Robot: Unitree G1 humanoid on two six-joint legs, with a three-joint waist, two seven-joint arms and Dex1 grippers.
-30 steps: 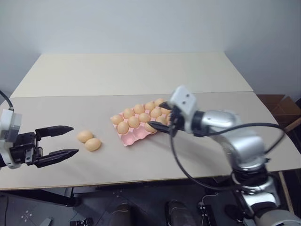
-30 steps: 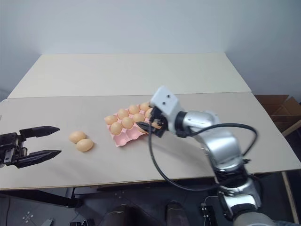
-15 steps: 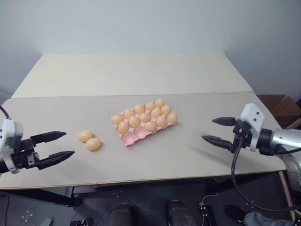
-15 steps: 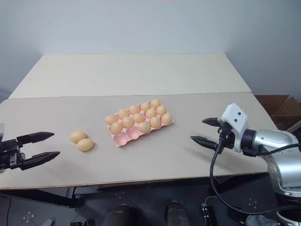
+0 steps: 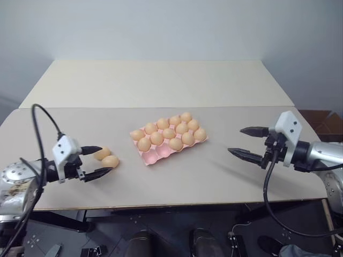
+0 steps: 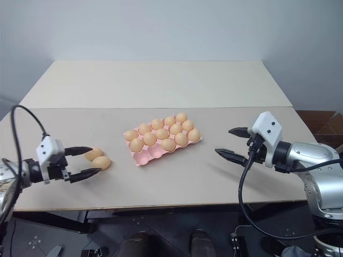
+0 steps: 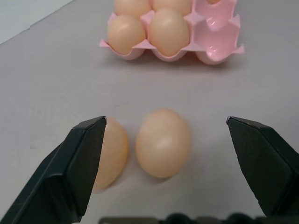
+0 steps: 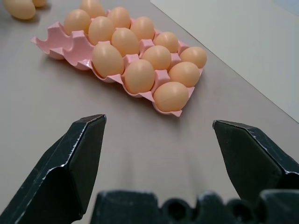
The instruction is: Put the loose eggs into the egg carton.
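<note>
left gripper [image 5: 95, 160]: low over the near left of the table [image 5: 214, 176], jaws spread wide with nothing in them, and both loose eggs sit just ahead of the tips.
loose eggs [image 7: 162, 142]: two of them side by side and touching on the bare table, well left of the carton. in the left wrist view one egg lies in the gap between the fingers, while the other [image 7: 111, 154] is partly hidden behind one black finger [image 7: 84, 154].
step in hand: looks like the reach for one loose egg, so the job here is singling it out from its neighbour.
how to do it well: line the jaws up so only the centred egg falls between them. the hidden egg is crowding that finger, so shift sideways or it gets nudged and rolls. close gently across the egg's narrow width, and lift straight up.
right gripper [image 5: 247, 142]: parked off to the right of the carton, jaws apart, empty, well clear of everything.
egg carton [image 5: 152, 158]: pink tray mid-table, set at a slant, full of eggs except two open cups at its near left corner, the end facing the loose eggs.
empty cups [image 7: 218, 39]: that's the drop target, a short carry to the right.
</note>
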